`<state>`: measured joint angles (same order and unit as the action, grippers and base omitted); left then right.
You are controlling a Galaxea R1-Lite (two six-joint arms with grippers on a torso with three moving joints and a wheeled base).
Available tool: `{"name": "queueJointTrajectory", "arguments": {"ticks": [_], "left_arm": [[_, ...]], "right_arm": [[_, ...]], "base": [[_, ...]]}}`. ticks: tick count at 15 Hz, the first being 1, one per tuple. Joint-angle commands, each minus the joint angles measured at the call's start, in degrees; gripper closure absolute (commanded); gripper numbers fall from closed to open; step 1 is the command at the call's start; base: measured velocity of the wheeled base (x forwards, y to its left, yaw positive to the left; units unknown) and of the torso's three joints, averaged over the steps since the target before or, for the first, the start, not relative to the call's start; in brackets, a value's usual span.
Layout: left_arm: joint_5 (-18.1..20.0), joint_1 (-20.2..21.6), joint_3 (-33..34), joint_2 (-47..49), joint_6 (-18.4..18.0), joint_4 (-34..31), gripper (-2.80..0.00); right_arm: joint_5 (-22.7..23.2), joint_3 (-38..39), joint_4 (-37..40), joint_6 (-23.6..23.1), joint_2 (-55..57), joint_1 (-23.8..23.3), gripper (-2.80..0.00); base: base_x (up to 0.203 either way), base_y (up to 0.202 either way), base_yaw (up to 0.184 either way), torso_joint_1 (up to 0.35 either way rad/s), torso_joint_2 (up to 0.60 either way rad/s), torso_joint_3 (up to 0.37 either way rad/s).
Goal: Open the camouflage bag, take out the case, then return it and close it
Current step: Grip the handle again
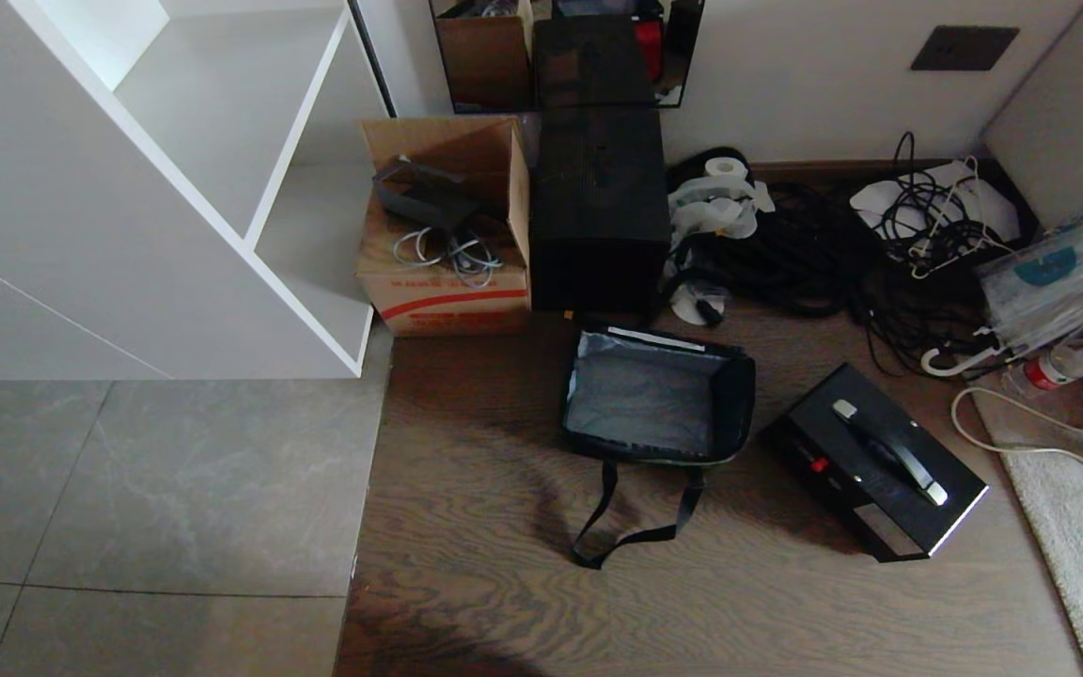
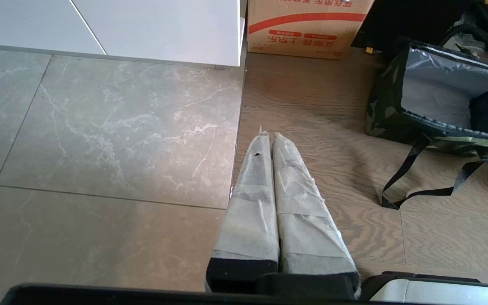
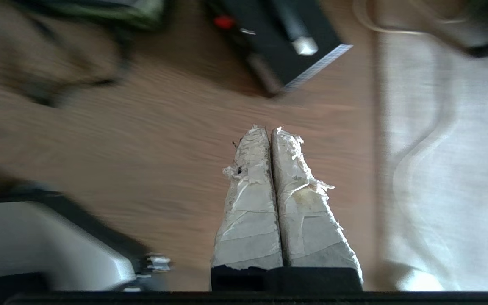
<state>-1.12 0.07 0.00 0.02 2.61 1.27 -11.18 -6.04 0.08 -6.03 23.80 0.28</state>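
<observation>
The camouflage bag (image 1: 654,395) stands open on the wooden floor, its grey interior bare and its black shoulder strap (image 1: 631,517) trailing toward me. The flat black case (image 1: 875,461) lies on the floor to the bag's right, its handle with silver ends facing up. Neither arm shows in the head view. My left gripper (image 2: 268,134) is shut, parked over the seam of tile and wood, with the camouflage bag (image 2: 434,97) off to its right. My right gripper (image 3: 268,128) is shut and holds nothing; it hangs above bare wood with the case (image 3: 278,42) beyond its tips.
A brown cardboard box (image 1: 447,235) with a red stripe and a tall black box (image 1: 598,207) stand behind the bag. Tangled black cables (image 1: 842,254) and a plastic bottle (image 1: 1063,362) lie at the back right. White shelving (image 1: 175,188) fills the left; a pale rug (image 1: 1077,527) lies right.
</observation>
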Motion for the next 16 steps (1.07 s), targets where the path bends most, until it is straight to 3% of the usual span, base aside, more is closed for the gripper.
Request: {"name": "queueJointTrajectory", "arguments": {"ticks": [1,2,5,16], "left_arm": [[0.0,0.0,0.6,0.0,0.0,0.1,0.00],[0.0,0.0,0.6,0.0,0.0,0.1,0.00],[0.0,0.0,0.6,0.0,0.0,0.1,0.00],[0.0,0.0,0.6,0.0,0.0,0.1,0.00]], "right_arm": [[7.3,3.2,0.6,2.3,-12.5,0.6,0.00],[10.0,4.4,0.6,2.8,-15.6,0.4,0.00],[11.8,5.8,-0.2,3.5,-23.7,0.2,0.00],[12.1,6.1,-0.5,5.2,-23.8,0.2,0.00]], "base": [[0.000,0.000,0.000,0.000,0.00,0.000],[0.000,0.000,0.000,0.000,0.00,0.000],[0.000,0.000,0.000,0.000,0.00,0.000],[0.000,0.000,0.000,0.000,0.00,0.000]]}}
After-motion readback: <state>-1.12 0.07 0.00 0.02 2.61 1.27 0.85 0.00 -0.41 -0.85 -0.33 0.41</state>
